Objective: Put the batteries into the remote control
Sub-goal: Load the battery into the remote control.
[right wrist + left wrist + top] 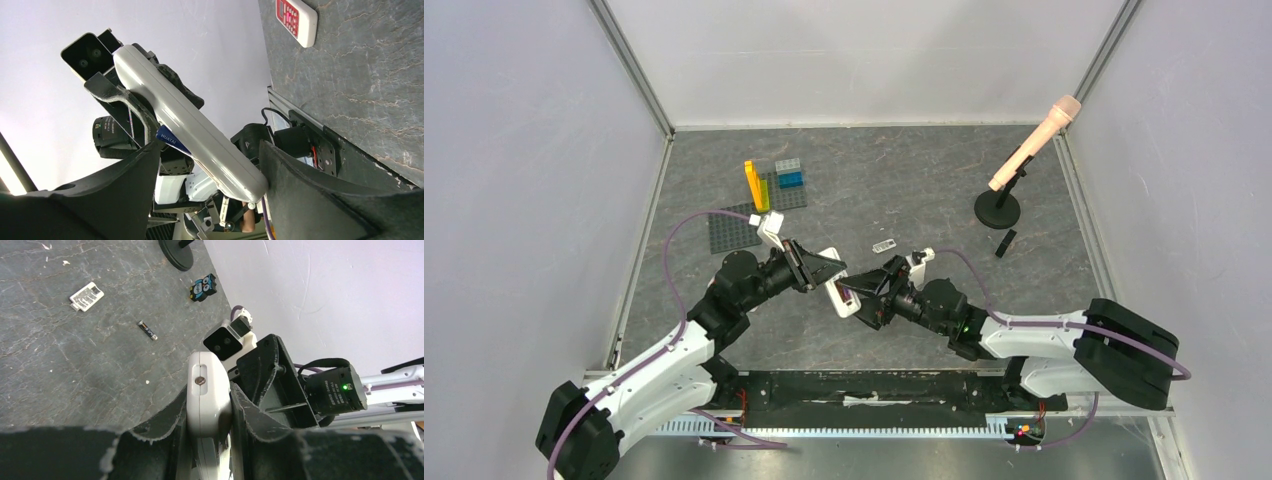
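My left gripper (pixel 207 415) is shut on one end of the white remote control (pixel 206 395), holding it up off the table (pixel 839 295). In the right wrist view the remote (pixel 185 125) slants across between the wide fingers of my right gripper (pixel 209 150), which stands open around its free end. A blue battery (pixel 171 139) lies against the remote's underside, next to my right gripper's left finger (pixel 125 190). The other finger (pixel 310 195) sits right at the remote's tip. A second, dark battery (pixel 148 330) lies loose on the table.
A small white ribbed cover (pixel 86 296) and an owl figure (pixel 202 287) lie on the table. A microphone (pixel 1034 150) on a round stand is at the back right. A grey baseplate (pixel 739 225) with bricks is at the back left. A white keypad with red keys (pixel 296 17) lies flat.
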You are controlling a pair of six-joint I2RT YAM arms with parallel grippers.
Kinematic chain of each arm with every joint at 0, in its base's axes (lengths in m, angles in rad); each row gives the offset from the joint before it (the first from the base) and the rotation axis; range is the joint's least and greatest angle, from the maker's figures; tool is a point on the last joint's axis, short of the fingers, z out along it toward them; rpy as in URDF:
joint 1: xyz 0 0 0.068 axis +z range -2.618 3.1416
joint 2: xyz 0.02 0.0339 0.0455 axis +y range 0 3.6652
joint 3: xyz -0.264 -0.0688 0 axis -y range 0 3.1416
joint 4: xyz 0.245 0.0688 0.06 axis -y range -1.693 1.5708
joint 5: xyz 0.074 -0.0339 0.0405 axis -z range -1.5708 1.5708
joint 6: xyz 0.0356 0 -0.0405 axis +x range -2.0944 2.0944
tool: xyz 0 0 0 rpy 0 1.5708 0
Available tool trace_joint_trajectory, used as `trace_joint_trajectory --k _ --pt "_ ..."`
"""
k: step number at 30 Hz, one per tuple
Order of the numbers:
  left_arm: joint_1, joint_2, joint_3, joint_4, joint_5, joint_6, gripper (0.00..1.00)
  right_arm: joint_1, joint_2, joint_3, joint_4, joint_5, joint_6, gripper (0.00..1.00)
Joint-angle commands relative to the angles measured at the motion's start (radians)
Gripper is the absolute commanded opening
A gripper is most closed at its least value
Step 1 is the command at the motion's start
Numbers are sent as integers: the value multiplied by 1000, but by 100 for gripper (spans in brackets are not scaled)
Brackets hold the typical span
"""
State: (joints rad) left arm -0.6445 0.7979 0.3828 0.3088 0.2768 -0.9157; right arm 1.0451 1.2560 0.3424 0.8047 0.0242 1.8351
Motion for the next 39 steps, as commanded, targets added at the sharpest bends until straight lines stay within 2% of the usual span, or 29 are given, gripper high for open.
trace_joint_trajectory --k 1,5,7,12,14,27,33,37,39 --pt "0 -2 29 27 39 41 2 0 7 -11 179 25 22 71" --pt "0 -5 24 40 58 46 2 0 20 -20 224 20 33 65" --pt "0 -9 21 50 73 51 2 0 25 -18 230 16 36 66" --pt "0 -21 18 47 77 58 2 0 27 -16 241 14 28 82" --pt "0 -19 17 47 86 61 2 0 27 -15 245 18 22 85" --pt "0 -9 28 64 179 98 2 -2 66 -13 297 -21 52 67" --pt "0 -15 30 64 174 87 2 -2 83 -43 377 -16 74 51" --pt "0 -21 37 59 159 63 2 -2 83 -49 384 -18 77 48" --pt "0 -24 40 50 148 58 2 -2 82 -45 384 -21 71 51"
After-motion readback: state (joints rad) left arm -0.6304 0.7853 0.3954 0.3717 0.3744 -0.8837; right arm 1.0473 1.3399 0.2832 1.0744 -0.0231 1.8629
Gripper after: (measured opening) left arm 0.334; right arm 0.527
